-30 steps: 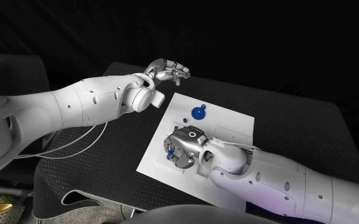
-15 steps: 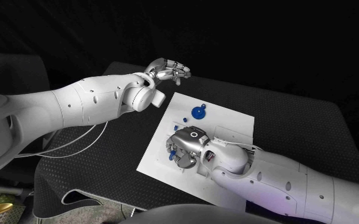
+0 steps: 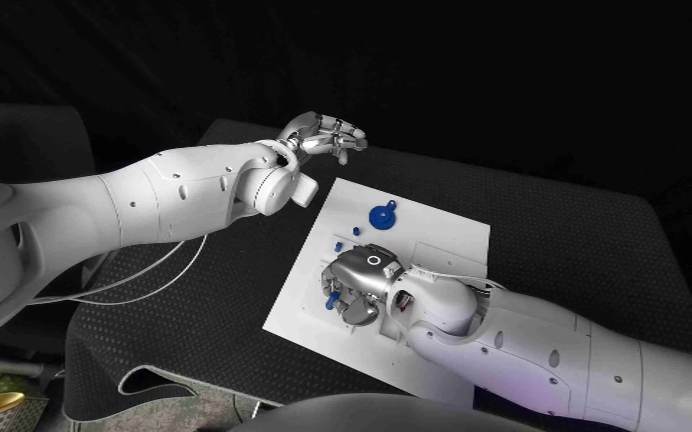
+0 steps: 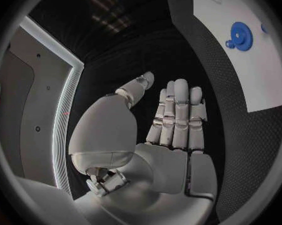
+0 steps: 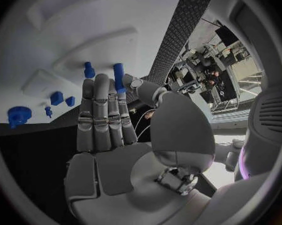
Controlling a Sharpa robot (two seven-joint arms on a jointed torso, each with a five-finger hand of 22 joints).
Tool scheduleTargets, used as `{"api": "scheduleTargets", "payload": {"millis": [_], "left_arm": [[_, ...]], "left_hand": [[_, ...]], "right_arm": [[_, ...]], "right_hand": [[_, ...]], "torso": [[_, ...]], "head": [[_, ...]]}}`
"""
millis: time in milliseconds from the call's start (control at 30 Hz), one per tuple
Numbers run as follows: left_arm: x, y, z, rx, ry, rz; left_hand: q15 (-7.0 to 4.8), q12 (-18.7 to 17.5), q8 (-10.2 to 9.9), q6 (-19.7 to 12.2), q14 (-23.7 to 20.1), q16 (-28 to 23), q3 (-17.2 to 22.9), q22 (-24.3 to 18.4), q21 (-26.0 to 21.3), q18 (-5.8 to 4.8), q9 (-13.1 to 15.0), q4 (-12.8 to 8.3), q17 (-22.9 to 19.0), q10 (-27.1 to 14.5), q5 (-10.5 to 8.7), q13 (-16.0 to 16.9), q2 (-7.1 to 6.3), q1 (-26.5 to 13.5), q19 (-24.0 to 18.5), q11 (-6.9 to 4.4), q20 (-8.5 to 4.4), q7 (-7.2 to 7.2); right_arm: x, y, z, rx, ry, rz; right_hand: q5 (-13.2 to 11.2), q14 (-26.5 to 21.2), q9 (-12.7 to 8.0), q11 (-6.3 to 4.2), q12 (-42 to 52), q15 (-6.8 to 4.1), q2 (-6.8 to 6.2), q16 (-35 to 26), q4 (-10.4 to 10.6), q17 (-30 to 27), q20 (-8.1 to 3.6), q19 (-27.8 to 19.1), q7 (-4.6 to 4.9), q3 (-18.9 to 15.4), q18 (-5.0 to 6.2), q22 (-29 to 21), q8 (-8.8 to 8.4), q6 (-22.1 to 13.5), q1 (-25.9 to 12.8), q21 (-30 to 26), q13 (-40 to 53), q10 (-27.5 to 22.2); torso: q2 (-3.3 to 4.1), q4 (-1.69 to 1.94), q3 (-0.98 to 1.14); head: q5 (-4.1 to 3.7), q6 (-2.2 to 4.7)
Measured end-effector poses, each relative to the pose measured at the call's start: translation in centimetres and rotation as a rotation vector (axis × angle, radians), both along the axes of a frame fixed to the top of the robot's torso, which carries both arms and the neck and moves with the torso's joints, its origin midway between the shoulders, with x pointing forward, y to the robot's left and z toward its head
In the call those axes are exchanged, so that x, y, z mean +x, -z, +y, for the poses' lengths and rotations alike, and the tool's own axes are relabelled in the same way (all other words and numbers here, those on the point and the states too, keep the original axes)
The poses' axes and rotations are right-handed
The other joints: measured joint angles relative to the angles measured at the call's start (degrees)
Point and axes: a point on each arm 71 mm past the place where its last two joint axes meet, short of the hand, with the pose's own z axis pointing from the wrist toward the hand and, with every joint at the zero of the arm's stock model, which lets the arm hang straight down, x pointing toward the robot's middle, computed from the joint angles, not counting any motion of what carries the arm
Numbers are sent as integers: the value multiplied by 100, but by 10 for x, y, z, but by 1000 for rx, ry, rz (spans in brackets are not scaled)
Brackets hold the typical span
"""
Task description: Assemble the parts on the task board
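Low on the white task board (image 3: pixel 433 232), at the centre of the head view, the right hand (image 3: pixel 361 282) hangs over the parts, pinching a slim blue peg (image 5: pixel 118 77) between thumb and a fingertip. Up and left, the left hand (image 3: pixel 329 137) hovers off the board's far corner, fingers straight and side by side, holding nothing. A blue gear (image 3: pixel 382 216) sits near the board's upper edge, well clear of both hands. Risk now, I'd judge: the peg is only lightly pinched, so a tilt on the way down could jam or drop it. Its target hole is hidden under the palm, and the small blue pieces (image 5: pixel 56 98) beside it are too tiny to identify.
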Motion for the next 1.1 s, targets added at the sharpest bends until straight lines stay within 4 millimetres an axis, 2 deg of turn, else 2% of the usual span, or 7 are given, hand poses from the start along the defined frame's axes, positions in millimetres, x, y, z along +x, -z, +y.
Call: {"api": "scheduleTargets", "payload": {"millis": [533,833,967,1033,1067,1100], "left_arm": [[0,0,-1,-1,3,1],[0,0,-2,-2,6,2],[0,0,-1,-2,5,2],[0,0,-1,-1,5,2],[0,0,-1,-1,5,3],[0,0,-1,-1,5,3]], "left_hand": [[0,0,0,-5,0,0,0,4,0,-31,0,0,-1,0,0,-1,0,0,0,0,0,-6],[0,23,0,-4,0,0,0,3,0,56,0,0,-1,-13,0,-2,0,0,-1,-13,1,-7],[0,23,0,-4,0,0,0,3,0,57,-5,0,-2,-19,0,-2,0,0,-1,-20,1,-8],[0,23,0,-4,0,0,0,3,0,57,-5,0,-2,-19,0,-2,0,0,-1,-20,1,-8],[0,23,0,-4,0,0,0,3,0,56,-5,0,-2,-19,0,-2,0,0,-1,-20,1,-9],[0,23,0,-4,0,0,0,2,0,56,-5,0,0,-19,0,-2,0,0,-1,-20,1,-9]], "right_arm": [[-3,4,10,-20,-24,-13],[-3,4,12,-22,-25,-17],[-2,5,10,-24,-23,-16],[-2,5,10,-24,-23,-15],[-2,6,9,-24,-23,-14],[-2,6,9,-26,-22,-13]], "right_hand": [[-1,24,-11,0,0,-4,30,0,-18,-5,0,0,4,15,-5,5,-14,-5,-17,0,-4,0],[-1,33,5,1,0,5,36,0,-32,-12,0,0,2,1,-7,12,-30,-19,-24,0,-4,0],[1,33,11,0,-1,5,58,0,-65,-21,0,0,3,1,-7,13,-31,-22,-46,0,-9,0],[167,27,8,51,-43,11,-7,0,-151,-42,23,-23,24,-85,-6,27,-37,-44,-117,0,-6,-57],[515,-72,-8,84,-114,61,-53,-36,-309,-67,63,-126,81,-289,-1,45,-101,-145,-252,-38,-16,-190],[689,-164,-37,127,-182,95,-73,-69,-414,-87,84,-215,118,-502,1,47,-154,-228,-315,-81,-63,-283]], "torso": [[1,12,-4],[-1,5,-8],[-3,0,-7],[-3,0,-5],[-3,0,-4],[-3,0,-5]], "head": [[-19,-25],[-23,-26],[-23,-24],[-23,-24],[-23,-23],[-23,-23]]}}
